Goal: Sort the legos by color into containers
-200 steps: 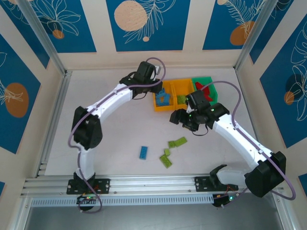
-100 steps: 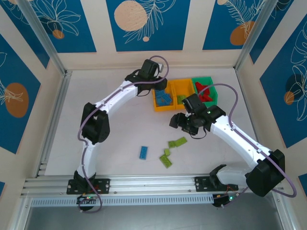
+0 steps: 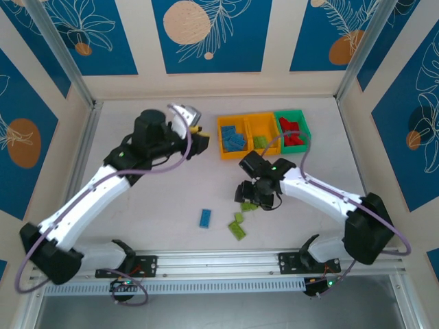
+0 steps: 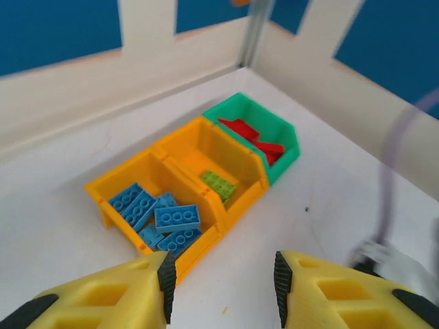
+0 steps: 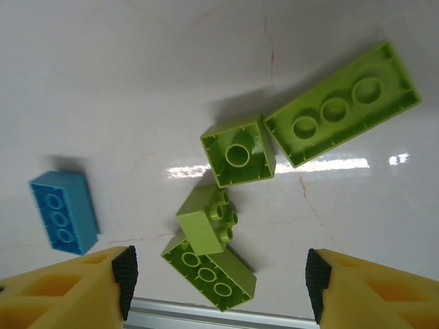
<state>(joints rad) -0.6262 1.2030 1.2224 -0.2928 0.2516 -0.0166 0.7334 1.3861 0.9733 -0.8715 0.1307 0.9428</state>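
Note:
The containers stand in a row at the back: an orange bin (image 3: pixel 233 153) with blue legos (image 4: pixel 177 218), a middle orange bin (image 4: pixel 245 201) with a lime green lego (image 4: pixel 218 184), and a green bin (image 4: pixel 285 160) with red legos (image 4: pixel 255 131). My left gripper (image 3: pixel 202 140) hovers just left of the bins, open with nothing between its fingers (image 4: pixel 167 279). My right gripper (image 5: pixel 218 284) is open above several loose green legos (image 5: pixel 206 221) on the table. One long green brick (image 5: pixel 341 104) lies studs down. A blue lego (image 5: pixel 63 211) lies to their left.
An aluminium rail (image 3: pixel 219 260) runs along the table's near edge, close to the green bricks. Walls with blue panels enclose the table on three sides. White table surface lies between the bins and the loose bricks.
My left arm has swung back to the left, off the blue bin, and its gripper has opened. My right gripper has come down and nearer, over the green legos.

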